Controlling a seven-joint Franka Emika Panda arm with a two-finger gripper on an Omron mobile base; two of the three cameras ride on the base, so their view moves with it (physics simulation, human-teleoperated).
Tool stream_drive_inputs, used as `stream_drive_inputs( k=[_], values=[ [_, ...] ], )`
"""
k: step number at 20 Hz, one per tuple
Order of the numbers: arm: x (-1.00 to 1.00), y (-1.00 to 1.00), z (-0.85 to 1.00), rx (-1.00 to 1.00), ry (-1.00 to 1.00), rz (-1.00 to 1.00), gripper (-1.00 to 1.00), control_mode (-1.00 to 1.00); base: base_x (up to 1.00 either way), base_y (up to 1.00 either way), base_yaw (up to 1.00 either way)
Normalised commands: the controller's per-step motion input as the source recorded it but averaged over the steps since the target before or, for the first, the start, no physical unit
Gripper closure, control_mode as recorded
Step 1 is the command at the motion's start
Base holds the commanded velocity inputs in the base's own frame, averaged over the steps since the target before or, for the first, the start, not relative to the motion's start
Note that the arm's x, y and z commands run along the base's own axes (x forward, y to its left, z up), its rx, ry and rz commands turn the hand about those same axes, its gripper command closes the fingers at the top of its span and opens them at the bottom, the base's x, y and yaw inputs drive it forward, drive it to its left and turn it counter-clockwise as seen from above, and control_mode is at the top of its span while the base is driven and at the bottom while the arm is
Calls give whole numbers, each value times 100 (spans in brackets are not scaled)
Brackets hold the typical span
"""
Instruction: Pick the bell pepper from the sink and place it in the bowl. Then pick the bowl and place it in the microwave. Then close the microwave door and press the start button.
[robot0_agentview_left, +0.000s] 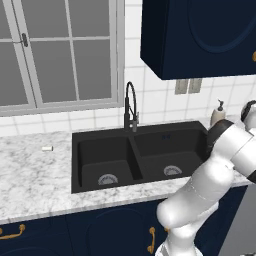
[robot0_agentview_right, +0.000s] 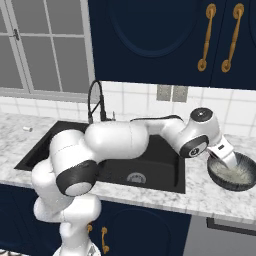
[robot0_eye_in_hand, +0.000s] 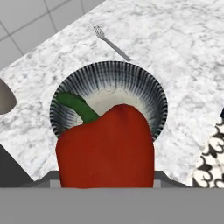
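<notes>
The red bell pepper (robot0_eye_in_hand: 107, 148) with its green stem hangs close in front of the hand camera, my gripper (robot0_agentview_right: 228, 157) shut on it. It shows between both fingertips in the hand view. Directly beneath it, the ribbed dark grey bowl (robot0_eye_in_hand: 146, 87) stands upright on the marble counter. From the right base view the hand is just above the bowl (robot0_agentview_right: 242, 181), to the right of the sink (robot0_agentview_right: 167, 172). Both basins of the black sink (robot0_agentview_left: 150, 145) hold nothing. The microwave and its door are out of view.
A fork (robot0_eye_in_hand: 111, 41) lies on the counter just beyond the bowl. A soap dispenser (robot0_agentview_left: 217, 113) stands behind the sink's right corner, the gooseneck tap (robot0_agentview_left: 131, 107) at its back. Dark blue wall cabinets (robot0_agentview_left: 200, 35) hang overhead. A patterned floor shows past the counter's edge.
</notes>
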Motion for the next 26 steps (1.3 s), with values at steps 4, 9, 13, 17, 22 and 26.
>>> stream_drive_inputs(
  k=[4, 9, 13, 17, 22, 26],
  values=[
    [24, -48, -11, 3, 0, 0, 100, -100, 0, 0, 0],
    [20, -55, -2, 7, 0, 0, 100, -100, 0, 0, 0],
    [3, -59, 26, 16, 5, 0, 100, -100, 0, 0, 0],
    [0, -50, 97, 27, 7, 1, 100, -100, 0, 0, 0],
    [0, -25, 88, 29, 2, 4, 100, -100, 0, 0, 0],
    [12, -3, 1, 12, 5, 4, 100, -100, 0, 0, 0]
  ],
)
